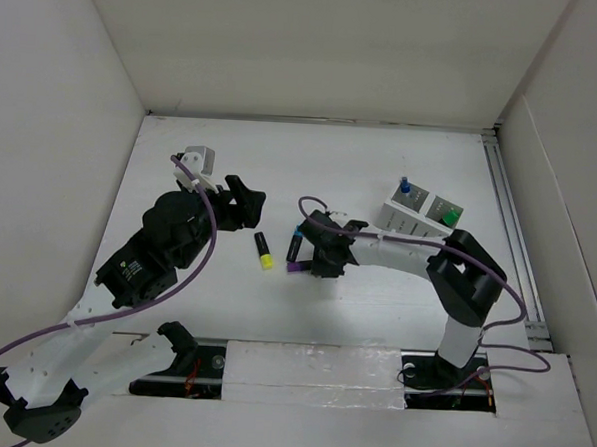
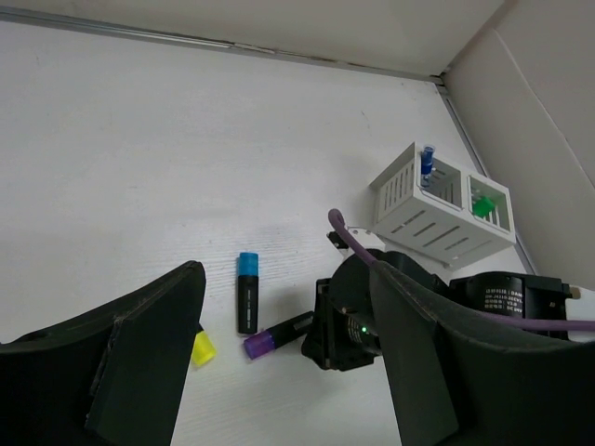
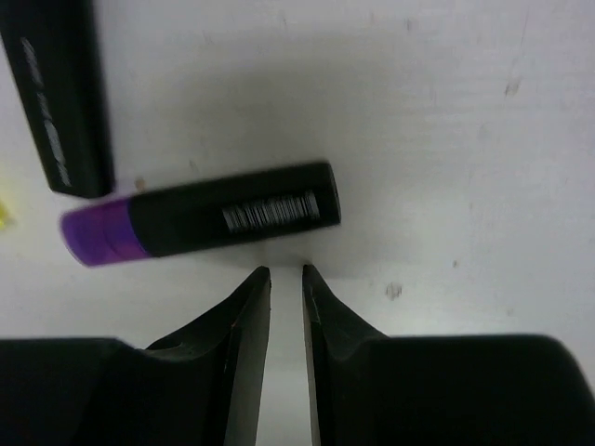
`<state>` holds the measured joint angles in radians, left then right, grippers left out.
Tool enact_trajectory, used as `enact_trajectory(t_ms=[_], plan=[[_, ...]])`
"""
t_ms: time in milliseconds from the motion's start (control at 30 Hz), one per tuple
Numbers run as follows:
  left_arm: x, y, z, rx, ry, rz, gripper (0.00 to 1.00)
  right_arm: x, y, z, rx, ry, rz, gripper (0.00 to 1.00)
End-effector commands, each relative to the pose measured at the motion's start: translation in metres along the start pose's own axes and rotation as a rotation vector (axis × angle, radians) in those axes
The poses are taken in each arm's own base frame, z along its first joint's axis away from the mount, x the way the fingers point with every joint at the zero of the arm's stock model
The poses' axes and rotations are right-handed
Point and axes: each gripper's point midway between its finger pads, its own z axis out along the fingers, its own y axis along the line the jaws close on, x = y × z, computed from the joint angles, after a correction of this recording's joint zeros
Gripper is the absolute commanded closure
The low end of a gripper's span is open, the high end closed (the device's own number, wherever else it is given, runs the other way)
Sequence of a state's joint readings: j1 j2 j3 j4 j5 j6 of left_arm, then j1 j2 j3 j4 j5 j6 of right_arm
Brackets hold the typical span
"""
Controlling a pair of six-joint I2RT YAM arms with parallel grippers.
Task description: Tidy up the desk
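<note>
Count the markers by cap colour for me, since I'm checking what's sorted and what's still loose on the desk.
Purple-capped marker, loose: 1
Blue-capped marker, loose: 1
Yellow-capped marker, loose: 1
Blue-capped marker in the holder: 1
Green-capped marker in the holder: 1
Total: 5 markers, 3 loose on the desk and 2 in the white holder.
</note>
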<state>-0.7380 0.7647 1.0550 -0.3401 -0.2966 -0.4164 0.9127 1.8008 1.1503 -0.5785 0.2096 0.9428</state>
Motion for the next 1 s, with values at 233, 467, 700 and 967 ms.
enact_trajectory(t_ms=[233,467,700,967], plan=[[-0.016,-0.001,-0.004,-0.003,-0.047,-0.009,0.32,-0.088,0.02,0.018,-0.024,-0.17,0.023,0.7],[-0.017,-0.001,-0.006,-0.004,-0.042,-0.013,0.32,-0.118,0.03,0.002,-0.072,-0.225,0.049,0.52],[-0.015,-0.002,-0.005,0.002,-0.039,-0.014,0.32,-0.106,0.053,-0.029,-0.128,-0.252,-0.037,0.46],[-0.017,-0.002,-0.007,0.003,-0.043,-0.002,0.32,-0.088,0.056,-0.004,-0.08,-0.196,-0.062,0.47]])
